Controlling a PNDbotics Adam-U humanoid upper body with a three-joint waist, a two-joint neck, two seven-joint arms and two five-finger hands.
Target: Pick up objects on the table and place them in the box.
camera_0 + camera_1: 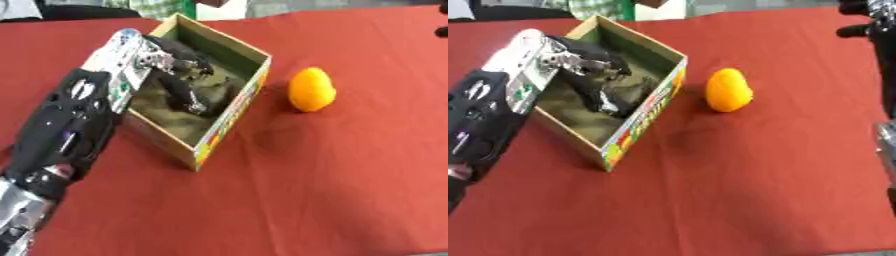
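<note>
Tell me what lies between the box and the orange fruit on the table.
Nothing: only bare red cloth separates the box from the orange fruit, which stands apart to its right. Both eye views show it.

The left arm (66, 125) is a bulky glossy-black shell with small pale markings, giving way to bright silver metal at the wrist and again near the lower corner. The left hand (188, 75) is black with silver fittings — the right hand (872, 25) shows black too.
</note>
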